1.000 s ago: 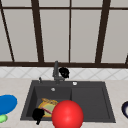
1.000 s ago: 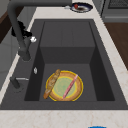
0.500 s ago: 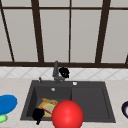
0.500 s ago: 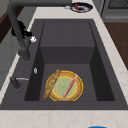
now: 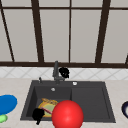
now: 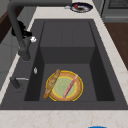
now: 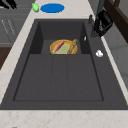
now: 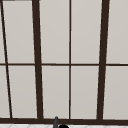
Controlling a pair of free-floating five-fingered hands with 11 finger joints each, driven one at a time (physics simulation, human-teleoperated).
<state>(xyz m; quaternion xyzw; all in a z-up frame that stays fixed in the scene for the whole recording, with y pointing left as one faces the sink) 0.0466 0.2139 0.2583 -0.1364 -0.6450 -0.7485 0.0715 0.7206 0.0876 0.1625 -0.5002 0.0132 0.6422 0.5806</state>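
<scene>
My right hand (image 5: 64, 72) hovers just right of the dark faucet (image 5: 56, 72) at the back of the sink, fingers relaxed against its upright. It appears behind the spout in the left side view (image 6: 21, 30) and beside the faucet (image 7: 96, 17) in the right side view (image 7: 103, 22). My left hand (image 5: 38, 115) hangs open at the sink's front left edge. A yellow plate (image 6: 79, 87) lies in the basin, carrying a bread stick (image 6: 51, 83) and a pink stick (image 6: 70, 86). A big red ball (image 5: 67, 115) covers part of the plate (image 5: 47, 108).
The dark sink (image 5: 90, 100) is set in a pale counter. A blue plate (image 5: 6, 103) and a green item (image 5: 2, 118) lie on the left counter. A dark bowl (image 6: 81, 7) stands on the right. A window fills the wall behind.
</scene>
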